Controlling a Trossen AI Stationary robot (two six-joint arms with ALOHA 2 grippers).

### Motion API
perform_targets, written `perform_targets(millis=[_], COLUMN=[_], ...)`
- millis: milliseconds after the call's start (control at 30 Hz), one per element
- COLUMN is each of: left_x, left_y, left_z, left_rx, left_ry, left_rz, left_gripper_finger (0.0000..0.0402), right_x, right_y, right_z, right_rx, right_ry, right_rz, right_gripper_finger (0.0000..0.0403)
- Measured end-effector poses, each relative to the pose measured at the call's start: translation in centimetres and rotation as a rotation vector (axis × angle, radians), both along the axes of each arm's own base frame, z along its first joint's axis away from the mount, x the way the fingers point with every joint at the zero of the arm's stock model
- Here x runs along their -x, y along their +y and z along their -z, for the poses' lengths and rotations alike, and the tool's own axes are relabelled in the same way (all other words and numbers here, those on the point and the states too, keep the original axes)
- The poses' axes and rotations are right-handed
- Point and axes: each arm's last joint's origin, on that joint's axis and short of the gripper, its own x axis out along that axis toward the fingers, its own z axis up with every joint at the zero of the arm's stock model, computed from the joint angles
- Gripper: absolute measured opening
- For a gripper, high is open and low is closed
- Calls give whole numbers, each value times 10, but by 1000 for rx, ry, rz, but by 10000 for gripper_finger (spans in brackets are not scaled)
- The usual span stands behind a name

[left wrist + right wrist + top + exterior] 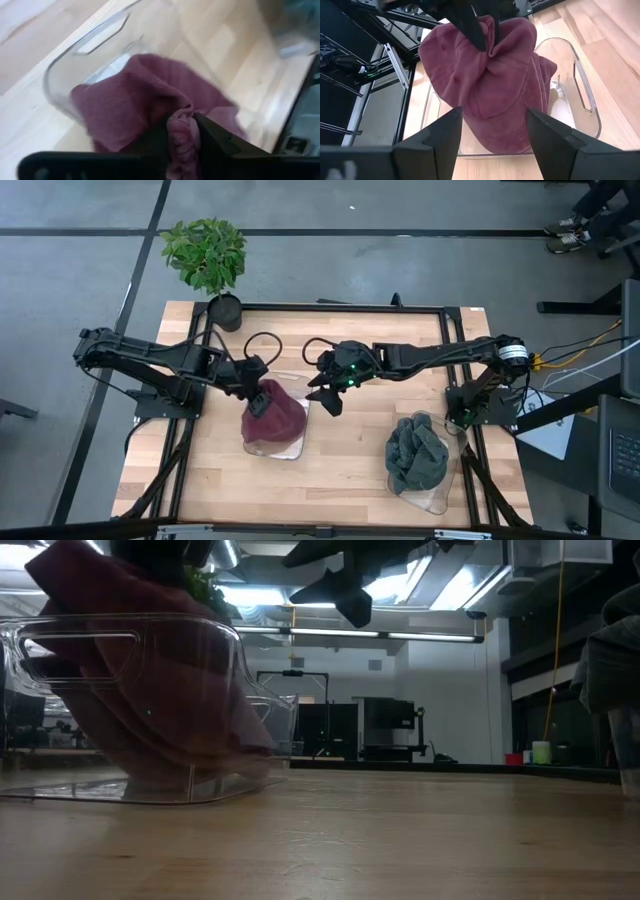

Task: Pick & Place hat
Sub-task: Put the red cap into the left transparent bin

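Placement is the step in hand, as I read it: the maroon hat (273,418) hangs over and partly inside the clear bin (292,448) near the table's middle, with its top fold pinched in the left gripper (259,392). In the left wrist view a bunched ridge of maroon knit sits between that gripper's 2 fingers (212,137), so the grip on the hat is not yet let go, though it looks light. The right gripper (330,394) hovers just beside the bin on its right, above the table, its 2 fingers (437,137) spread apart with nothing between them — it looks down on the hat and holds nothing. To finish well, the left gripper should part its fingers fully while above the bin's middle, so the cloth drops inside the walls rather than draping over the rim; from the low view the hat's bulk already rests on the bin floor, which helps. A straight lift afterwards seems wise — knit fabric can cling to a fingertip and be dragged back out. The right arm should keep clear of the bin wall, since a nudge could slide the light plastic. A second clear bin (440,498) holding a grey-green cloth (416,452) stands well apart to the right and needs no attention.
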Motion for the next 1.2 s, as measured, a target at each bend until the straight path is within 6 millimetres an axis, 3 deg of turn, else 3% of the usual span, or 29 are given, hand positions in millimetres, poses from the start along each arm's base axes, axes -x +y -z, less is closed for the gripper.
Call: perform_targets(millis=[200,567,967,1200], left_x=[9,7,1,1], left_y=[1,1,0,0], left_z=[6,5,1,-16], left_rx=[-48,-67,-99,-171], left_ry=[108,93,15,-151], left_rz=[52,87,119,207], left_gripper_finger=[136,272,279,279], right_x=[0,0,0,-2], right_y=[0,1,1,-1], right_z=[0,0,0,-5], right_rx=[-3,-60,-312,-300], right_ry=[2,12,61,3], right_rz=[0,3,147,120], right_gripper_finger=[215,215,215,215])
